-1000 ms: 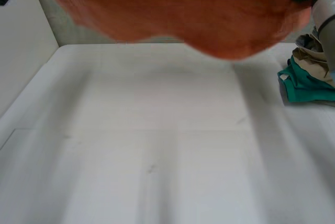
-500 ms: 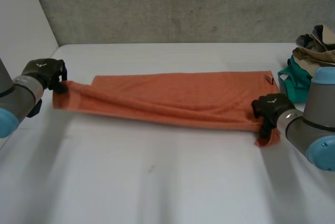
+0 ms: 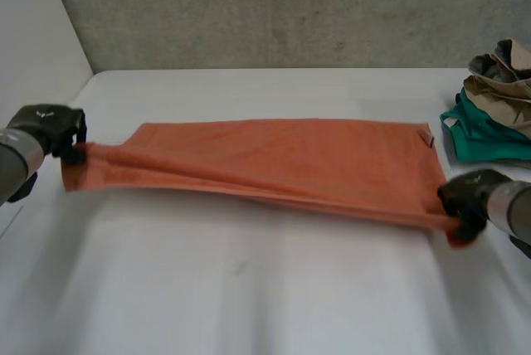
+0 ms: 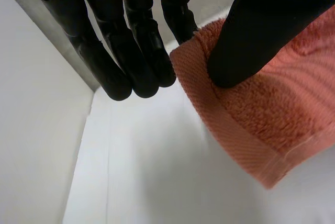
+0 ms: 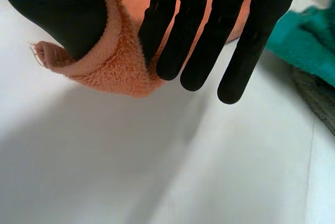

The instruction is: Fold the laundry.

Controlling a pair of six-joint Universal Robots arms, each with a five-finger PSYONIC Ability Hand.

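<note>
Left wrist view shows our left hand (image 4: 248,38) pinching one near corner of the orange towel (image 4: 261,124) between the thumb and one finger. The other fingers are straight, just beside the hem. Our right hand (image 5: 201,30) pinches the opposite near corner the same way, with the cloth bunched under the thumb.

We judge the step to be spreading the towel flat. To do it well we keep both pinches firm and the pull even, then lower the near hem straight onto the white table (image 3: 249,289) before letting go.

Beyond our fingers the far edge already lies flat. Past the right fingertips a teal garment (image 3: 485,139) and tan clothes (image 3: 502,81) wait.

Half a second ago both hands sat farther up the table and closer together. Now they are drawn nearer to us and apart, and the towel lies wider.
</note>
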